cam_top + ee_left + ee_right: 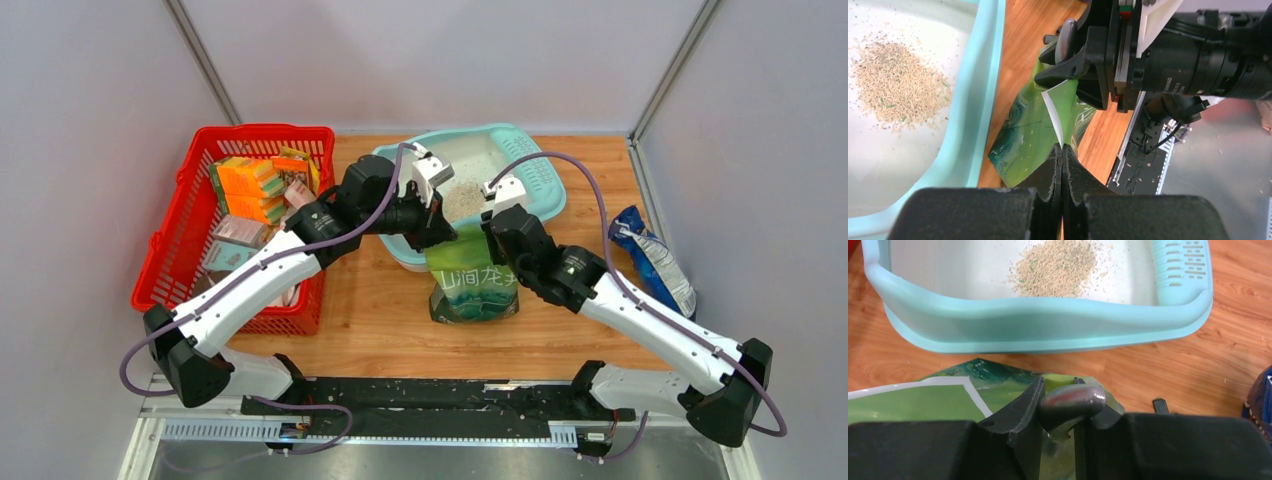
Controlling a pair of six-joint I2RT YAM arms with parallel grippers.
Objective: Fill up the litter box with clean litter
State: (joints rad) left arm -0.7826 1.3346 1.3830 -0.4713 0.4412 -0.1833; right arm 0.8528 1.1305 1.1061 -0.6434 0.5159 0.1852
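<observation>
The light-teal litter box [535, 165] stands at the back middle of the table. A small pile of beige clean litter [462, 200] lies inside it, also in the left wrist view [898, 85] and the right wrist view [1055, 265]. A green printed bag [475, 285] stands against the box's near rim [1038, 325]. My left gripper [1062, 150] is shut on the bag's top edge. My right gripper [1060, 386] is shut on a grey metal scoop handle [1070, 401] at the bag's mouth [923, 405]. The scoop's bowl is hidden.
A red mesh basket [265, 130] with sponges and boxes stands at the left, close to my left arm. A blue snack bag [655, 260] lies at the right edge. The box's perforated panel [1180, 260] is at its right end.
</observation>
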